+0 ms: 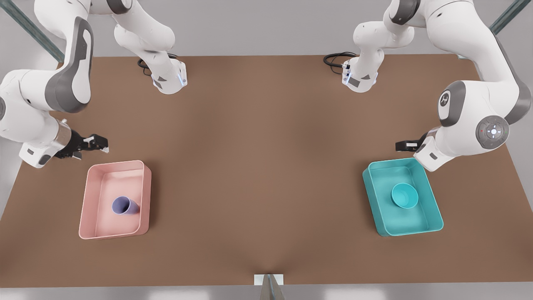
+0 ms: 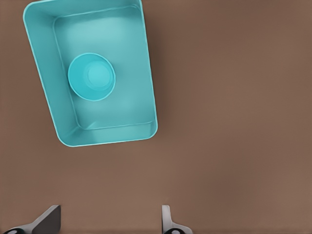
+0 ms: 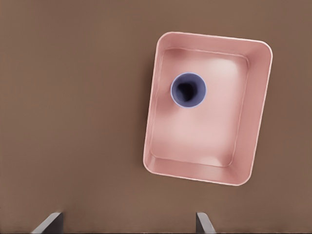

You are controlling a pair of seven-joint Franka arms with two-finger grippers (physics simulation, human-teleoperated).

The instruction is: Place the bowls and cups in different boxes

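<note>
Front view: nearest the camera, in the lower left of the frame, the shallow pale pink rectangular tray [image 1: 90, 204] rests on the brown table [image 1: 258, 166] and holds the small lavender-purple handleless cup [image 1: 124, 206]. In the lower right of the frame, the shallow teal rectangular tray [image 1: 433, 212] holds the small round teal bowl [image 1: 404, 195]. The right gripper [image 1: 100, 143] hangs just beyond the pink tray's far corner, at mid left of the frame; the left gripper [image 1: 402, 146] sits beyond the teal tray, at mid right, mostly hidden by its arm.

Left wrist view: the teal tray [image 2: 141, 97] occupies the upper left of the frame with the bowl [image 2: 91, 76] inside it. The left gripper [image 2: 109, 220] has its fingers spread wide and holds nothing.

Right wrist view: the pink tray [image 3: 253, 112] occupies the upper right of the frame, the cup [image 3: 188, 90] upright inside it. The right gripper [image 3: 127, 222] is likewise spread and empty.

Assessment: both items appear sorted into separate trays, so the placing step looks complete. The next move calls only for clearing both arms from the trays without contact.
</note>
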